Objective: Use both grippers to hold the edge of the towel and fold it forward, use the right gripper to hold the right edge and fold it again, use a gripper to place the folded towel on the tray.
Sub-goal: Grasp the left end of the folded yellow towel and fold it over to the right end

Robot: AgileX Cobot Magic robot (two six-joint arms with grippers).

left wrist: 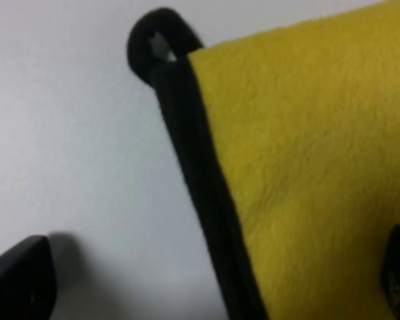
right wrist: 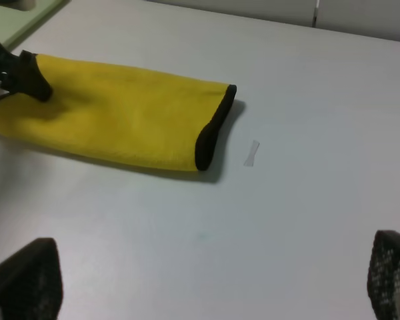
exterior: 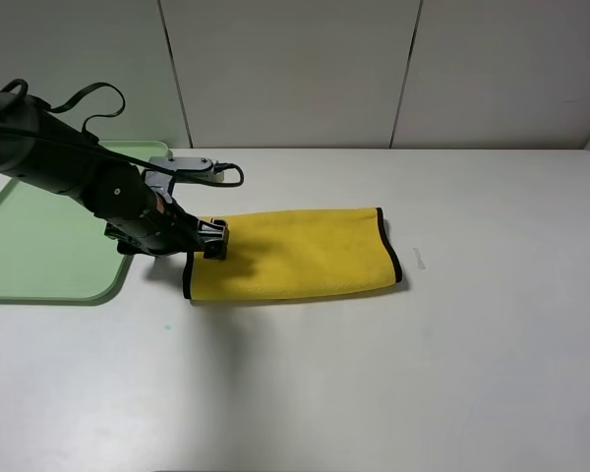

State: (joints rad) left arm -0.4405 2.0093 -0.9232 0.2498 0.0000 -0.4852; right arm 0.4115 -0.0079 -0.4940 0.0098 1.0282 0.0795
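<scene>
The yellow towel (exterior: pixel 295 254) lies on the white table, folded into a long strip with black trim at both ends. My left gripper (exterior: pixel 213 242) is low over its left end. In the left wrist view the left gripper (left wrist: pixel 210 277) is open and straddles the black-trimmed edge (left wrist: pixel 200 173), one finger over the table and one over the cloth; the corner loop (left wrist: pixel 153 40) lies beyond. In the right wrist view my right gripper (right wrist: pixel 207 280) is open and empty, well short of the towel (right wrist: pixel 120 120). The right arm is out of the exterior view. The mint-green tray (exterior: pixel 39 246) lies left of the towel.
A small white scrap (exterior: pixel 420 259) lies on the table just right of the towel; it also shows in the right wrist view (right wrist: pixel 252 152). A grey device with a black cable (exterior: pixel 192 167) sits behind the left arm. White panels form the back wall.
</scene>
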